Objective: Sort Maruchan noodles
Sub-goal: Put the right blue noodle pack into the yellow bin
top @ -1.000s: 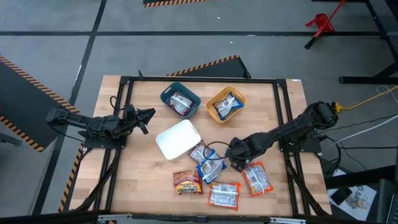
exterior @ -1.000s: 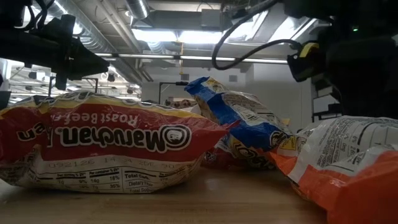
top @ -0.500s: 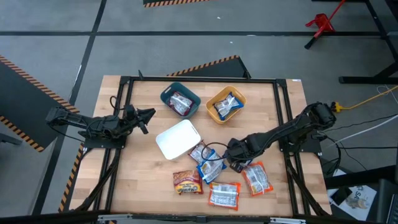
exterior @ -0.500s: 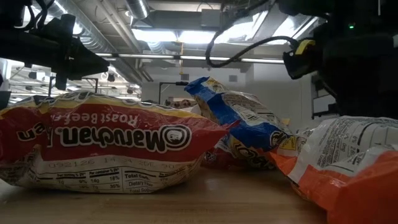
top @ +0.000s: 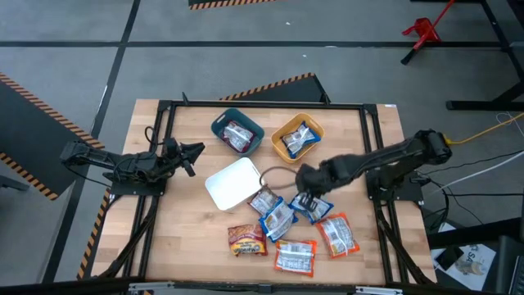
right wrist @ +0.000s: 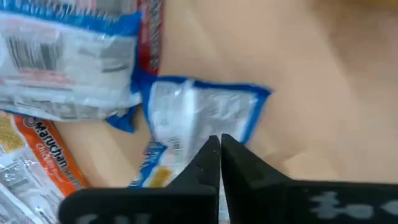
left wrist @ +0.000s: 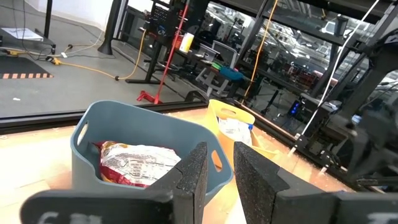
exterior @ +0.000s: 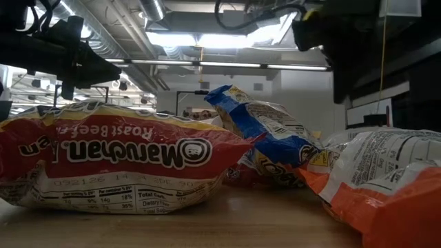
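Here the pale wooden tabletop point(top: 188, 238) carries three plastic bins. The white rectangular bin point(top: 232, 183) lies near the middle with nothing visible inside. The teal bin point(top: 221, 123) holds a dark red ramen packet point(top: 238, 136), and the orange bin point(top: 282, 131) beside it holds a blue-and-white ramen packet point(top: 300, 139). In front of the white bin lies a loose cluster of flat Maruchan noodle packets point(top: 282, 238), brown, blue and orange ones, some overlapping. The right tool point(top: 304, 199) hangs over the cluster's right edge, fingers together, just above a small blue-and-white packet point(right wrist: 205, 112); whether it pinches that packet cannot be told. The left tool point(top: 195, 151) waits near the tabletop's left edge, fingers slightly apart.
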Robot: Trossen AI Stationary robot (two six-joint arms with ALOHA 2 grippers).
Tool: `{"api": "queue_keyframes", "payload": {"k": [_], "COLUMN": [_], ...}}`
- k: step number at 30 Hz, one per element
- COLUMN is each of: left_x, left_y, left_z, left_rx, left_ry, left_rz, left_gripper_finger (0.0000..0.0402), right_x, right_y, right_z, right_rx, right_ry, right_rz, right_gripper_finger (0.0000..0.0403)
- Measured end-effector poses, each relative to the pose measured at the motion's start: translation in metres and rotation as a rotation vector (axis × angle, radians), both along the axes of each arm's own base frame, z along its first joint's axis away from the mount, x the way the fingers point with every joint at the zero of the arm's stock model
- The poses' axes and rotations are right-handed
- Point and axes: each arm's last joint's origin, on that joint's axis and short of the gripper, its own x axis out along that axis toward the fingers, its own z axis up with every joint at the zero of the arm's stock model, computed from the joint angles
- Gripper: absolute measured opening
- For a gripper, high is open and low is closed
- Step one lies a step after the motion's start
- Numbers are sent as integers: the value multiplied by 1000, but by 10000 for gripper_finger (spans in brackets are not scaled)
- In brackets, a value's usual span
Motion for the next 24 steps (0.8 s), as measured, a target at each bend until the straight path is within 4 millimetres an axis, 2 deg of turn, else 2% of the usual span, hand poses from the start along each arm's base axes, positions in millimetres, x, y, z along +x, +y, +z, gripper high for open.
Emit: {"api": "queue_keyframes", "payload": {"k": [3, 6, 10, 17, 20, 24], "left_x": [0, 0, 0, 0, 0, 0], "left_y": [0, 0, 0, 0, 0, 0], "left_z": [0, 0, 0, 0, 0, 0], "left_rx": [0, 3, 3, 5, 5, 5], "left_ry": [0, 2, 3, 4, 4, 4], "left_rz": [0, 0, 0, 0, 0, 0], "left_gripper_finger": [73, 73, 73, 73, 73, 73], "right_x": [0, -1, 0, -12, -29, -52], "right_y": [-11, -10, 7, 52, 69, 87], "right_z": [8, 9, 9, -2, -14, -38], "right_rx": [37, 94, 53, -261, -336, -305], "right_ry": [-22, -15, -71, -302, -369, -429], "right_rz": [8, 54, 75, -71, -177, -269], "right_gripper_finger": [3, 25, 96, 246, 279, 295]}}
